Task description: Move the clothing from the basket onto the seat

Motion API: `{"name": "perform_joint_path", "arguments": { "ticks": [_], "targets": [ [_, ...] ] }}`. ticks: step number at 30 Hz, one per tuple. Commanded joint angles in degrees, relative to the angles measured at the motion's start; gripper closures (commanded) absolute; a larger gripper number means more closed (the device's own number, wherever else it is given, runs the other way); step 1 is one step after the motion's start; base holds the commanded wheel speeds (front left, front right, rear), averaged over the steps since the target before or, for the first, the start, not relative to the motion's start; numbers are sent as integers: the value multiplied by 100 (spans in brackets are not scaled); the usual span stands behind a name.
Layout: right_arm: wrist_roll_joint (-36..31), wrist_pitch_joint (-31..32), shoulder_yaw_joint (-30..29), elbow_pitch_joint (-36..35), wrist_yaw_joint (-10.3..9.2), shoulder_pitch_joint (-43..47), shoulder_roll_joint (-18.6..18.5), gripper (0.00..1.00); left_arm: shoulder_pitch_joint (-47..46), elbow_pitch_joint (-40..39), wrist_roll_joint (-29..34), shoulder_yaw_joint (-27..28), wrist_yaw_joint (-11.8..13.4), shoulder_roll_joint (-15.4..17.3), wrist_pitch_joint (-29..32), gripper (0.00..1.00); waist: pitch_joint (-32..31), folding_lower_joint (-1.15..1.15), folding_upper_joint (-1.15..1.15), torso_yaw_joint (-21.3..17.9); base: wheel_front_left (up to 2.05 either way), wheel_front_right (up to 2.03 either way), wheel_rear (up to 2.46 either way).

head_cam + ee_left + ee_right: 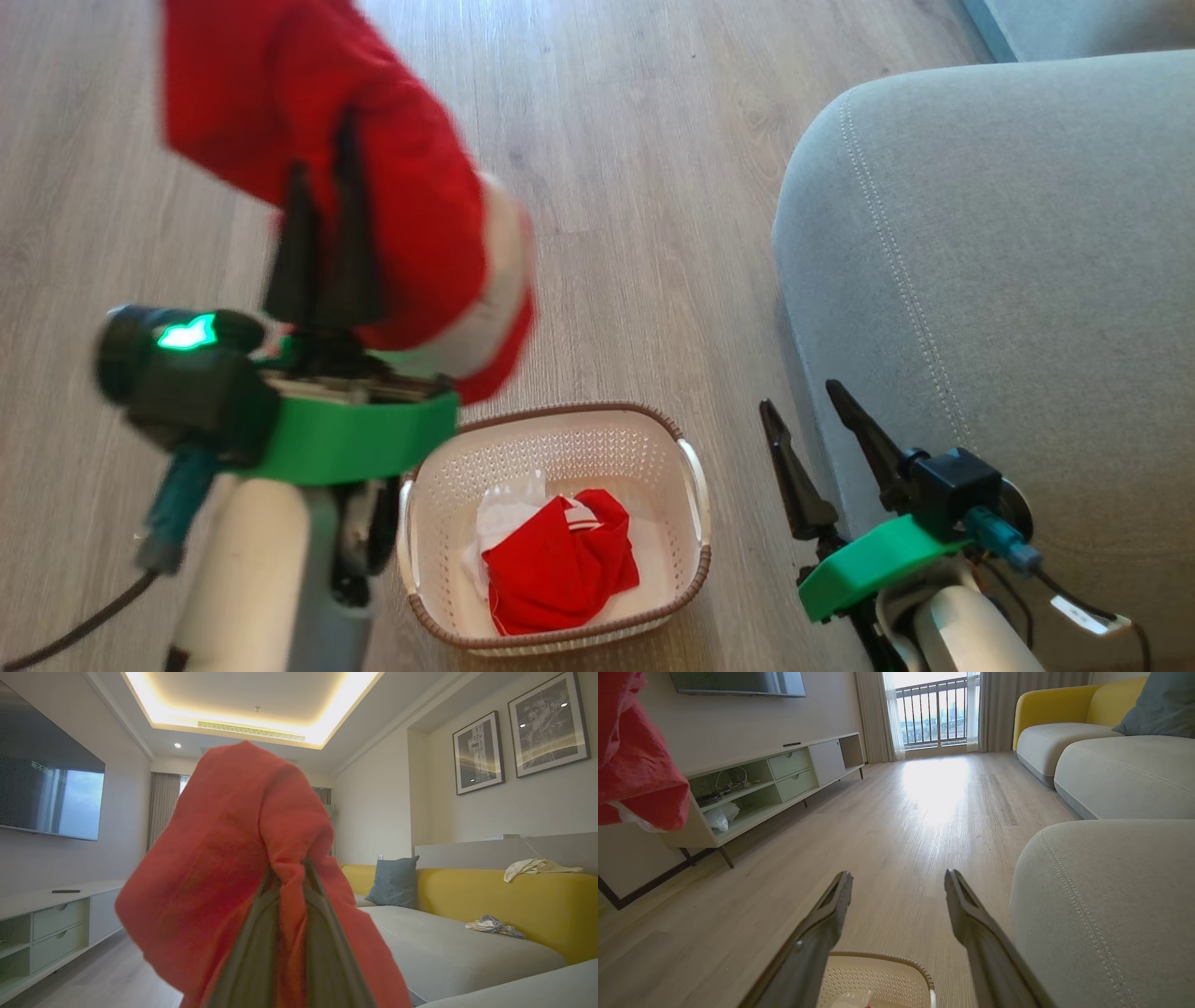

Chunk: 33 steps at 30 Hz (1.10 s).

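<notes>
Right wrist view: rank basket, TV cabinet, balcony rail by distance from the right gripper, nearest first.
1. basket, just below the right gripper.
2. TV cabinet, left, along the wall.
3. balcony rail, straight ahead at the room's far end.

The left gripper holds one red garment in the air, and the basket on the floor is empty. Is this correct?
Not fully: the basket is not empty; the head view shows a second red garment inside it. The rest is right.
</notes>
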Motion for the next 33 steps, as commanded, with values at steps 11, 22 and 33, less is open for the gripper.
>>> {"name": "perform_joint_path", "arguments": {
  "ticks": [11, 22, 33],
  "targets": [
    [18, -37, 241, -181, 0, -96, -63, 0, -95, 717, -583, -977, -827, 43, -24, 100, -17, 1, 0, 19, 0, 0, 0],
    [27, -37, 239, -187, 0, -75, -84, 0, -157, 1041, -712, -1085, -785, 43, -24, 100, -24, 1, 0, 23, 0, 0, 0],
    [41, -37, 126, -280, 0, -62, -85, 0, -158, 1101, -672, -974, -755, 43, -24, 100, -76, 1, 0, -20, 0, 0, 0]
  ]
}}
